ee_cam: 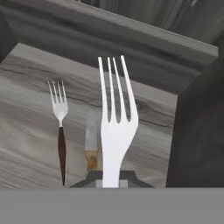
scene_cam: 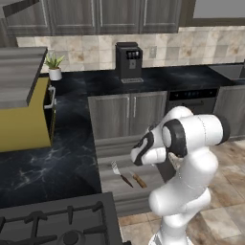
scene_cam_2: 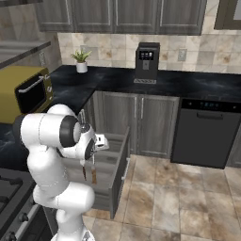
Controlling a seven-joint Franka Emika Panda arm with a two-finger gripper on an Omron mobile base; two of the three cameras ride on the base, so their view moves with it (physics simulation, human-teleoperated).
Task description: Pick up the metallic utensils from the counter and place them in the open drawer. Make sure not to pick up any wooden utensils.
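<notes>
In the hand view my gripper (ee_cam: 111,180) is shut on a plain silver fork (ee_cam: 114,127), tines pointing away from me. Below it is the open drawer (ee_cam: 26,113), whose grey wood-grain floor carries a small fork with a dark handle (ee_cam: 60,118) and a knife with a brown handle (ee_cam: 92,140). From the left base view the same drawer (scene_cam: 107,148) stands pulled out below the black counter (scene_cam: 48,162), with that fork (scene_cam: 116,169) and knife (scene_cam: 139,180) lying in it. My arm hides the gripper there. The wooden utensils are in view.
A stove top (scene_cam: 52,222) lies at the near left. On the counter stand a yellow microwave (scene_cam: 24,119), a potted plant (scene_cam: 54,66) and a black coffee machine (scene_cam: 128,61). A dark dishwasher (scene_cam_2: 207,132) sits right of the cabinets, over tiled floor (scene_cam_2: 179,197).
</notes>
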